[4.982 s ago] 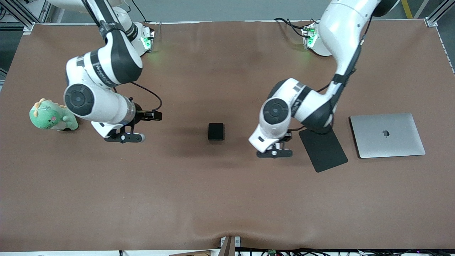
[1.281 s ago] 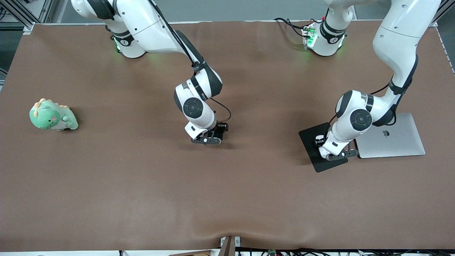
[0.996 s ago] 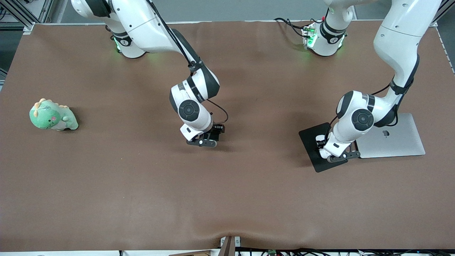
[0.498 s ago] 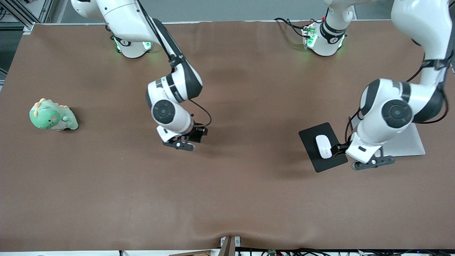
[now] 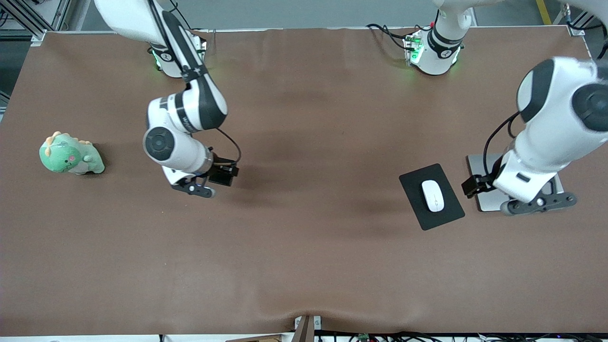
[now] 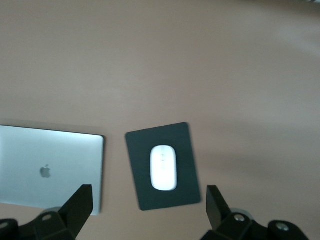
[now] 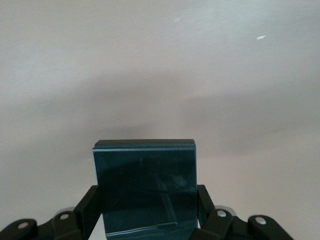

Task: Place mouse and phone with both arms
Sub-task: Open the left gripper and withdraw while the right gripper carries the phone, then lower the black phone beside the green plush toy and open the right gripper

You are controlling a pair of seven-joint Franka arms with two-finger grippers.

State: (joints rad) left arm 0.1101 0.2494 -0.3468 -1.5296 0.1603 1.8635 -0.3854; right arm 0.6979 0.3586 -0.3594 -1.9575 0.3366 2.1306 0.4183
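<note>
- Clamped on the phone [image 7: 144,187], my right gripper [image 5: 202,186] hung over bare table [image 5: 304,266] between the green dinosaur toy [image 5: 70,155] and the table's middle. In the right wrist view a finger [image 7: 89,210] pressed each long edge of the dark slab.
- I judged that grip sensible: squeezing across the narrow width kept the phone from twisting as I carried it toward the right arm's end of the table.
- The phone's long axis ran straight out from my gripper, its free short end pointing away from the wrist. Its dark glossy face looked up at the wrist camera.
- In the front view the phone was mostly hidden under my wrist, so I could not tell its heading on the table.
- My left gripper [image 6: 147,212] was up in the air, fingers spread wide and holding nothing, over the edge of the silver laptop [image 5: 484,202] nearest the black mat [image 5: 412,183].
- The white mouse [image 5: 432,195] lay flat on that mat, close to its centre, so I judged its part of the job done.
- Its long axis ran along the mat's longer side, roughly toward and away from the front camera, slightly skewed.
- The laptop sat closed, just beside the mat, toward the left arm's end.
</note>
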